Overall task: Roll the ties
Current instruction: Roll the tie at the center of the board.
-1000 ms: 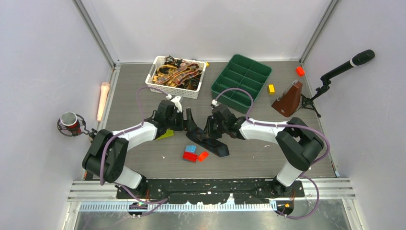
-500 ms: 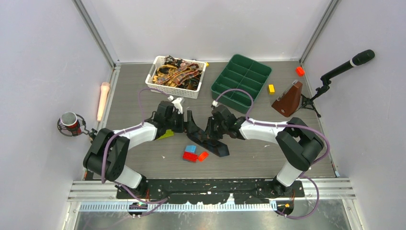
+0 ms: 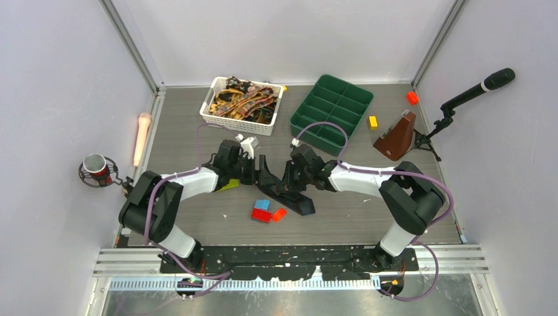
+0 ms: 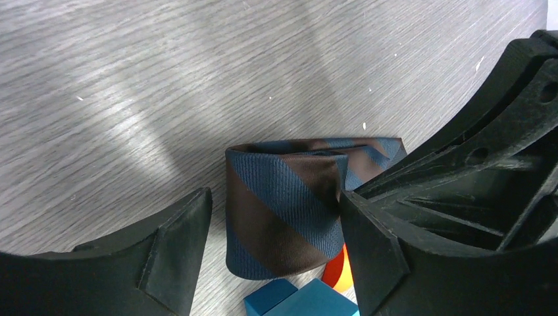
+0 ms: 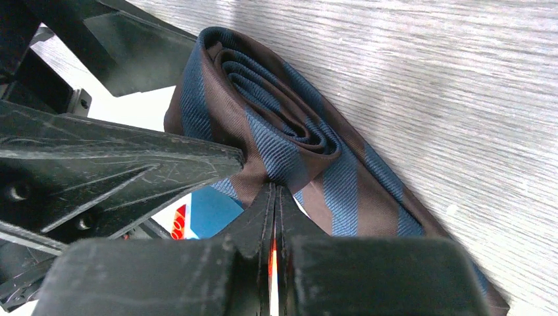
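Observation:
A dark navy tie with brown and blue diagonal stripes (image 5: 289,141) lies partly rolled on the table, its flat tail running toward the near right (image 3: 304,207). My right gripper (image 5: 273,191) is shut, its tips pinching the edge of the roll; it also shows in the top view (image 3: 285,182). My left gripper (image 4: 273,204) is open with one finger on each side of the roll (image 4: 283,197), the right finger close against it. Its place in the top view (image 3: 263,172) is just left of the right gripper. Several patterned brown and gold ties fill a white basket (image 3: 217,112).
Blue (image 3: 262,205), red (image 3: 260,215) and orange (image 3: 279,214) bricks lie just in front of the roll. A green compartment tray (image 3: 332,113) stands at the back. A brown wedge-shaped object (image 3: 397,138), a yellow brick (image 3: 373,122) and a microphone (image 3: 477,89) are at the right.
My left arm has shifted a little to the right, bringing its gripper closer around the roll. The right gripper and the tie have barely moved.

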Robot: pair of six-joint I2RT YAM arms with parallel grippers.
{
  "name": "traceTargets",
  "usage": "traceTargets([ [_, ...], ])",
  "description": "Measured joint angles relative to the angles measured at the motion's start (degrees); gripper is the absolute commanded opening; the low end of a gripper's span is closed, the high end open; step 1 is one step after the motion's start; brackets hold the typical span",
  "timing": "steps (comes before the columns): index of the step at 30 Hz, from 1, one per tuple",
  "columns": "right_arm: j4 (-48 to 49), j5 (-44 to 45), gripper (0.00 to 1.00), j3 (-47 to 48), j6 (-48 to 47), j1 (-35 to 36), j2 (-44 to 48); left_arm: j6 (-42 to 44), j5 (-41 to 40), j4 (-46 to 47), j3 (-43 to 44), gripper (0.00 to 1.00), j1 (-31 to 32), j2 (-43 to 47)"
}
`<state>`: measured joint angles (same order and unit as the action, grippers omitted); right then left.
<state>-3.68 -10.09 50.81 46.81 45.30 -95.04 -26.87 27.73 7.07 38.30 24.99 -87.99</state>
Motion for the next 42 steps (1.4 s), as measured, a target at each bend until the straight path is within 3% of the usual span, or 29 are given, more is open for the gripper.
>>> traceTargets([
  [12,-1.2,0.5,0.06,0.3,-0.2,0.0,0.0,-0.4,3.4,1.3,0.0,0.56,0.0,-1.9],
  [23,-1.6,2.6,0.26,-0.7,-2.1,0.0,3.3,0.6,2.6,-1.2,1.4,0.52,0.5,-1.9],
  [32,-3.1,10.0,0.32,-2.2,-3.6,0.0,13.5,4.5,-6.8,-9.3,5.6,0.50,5.8,0.1],
  [42,-8.5,19.1,0.33,-2.3,-4.0,0.0,17.9,9.1,-20.5,-16.7,9.6,0.48,12.0,2.1],
])
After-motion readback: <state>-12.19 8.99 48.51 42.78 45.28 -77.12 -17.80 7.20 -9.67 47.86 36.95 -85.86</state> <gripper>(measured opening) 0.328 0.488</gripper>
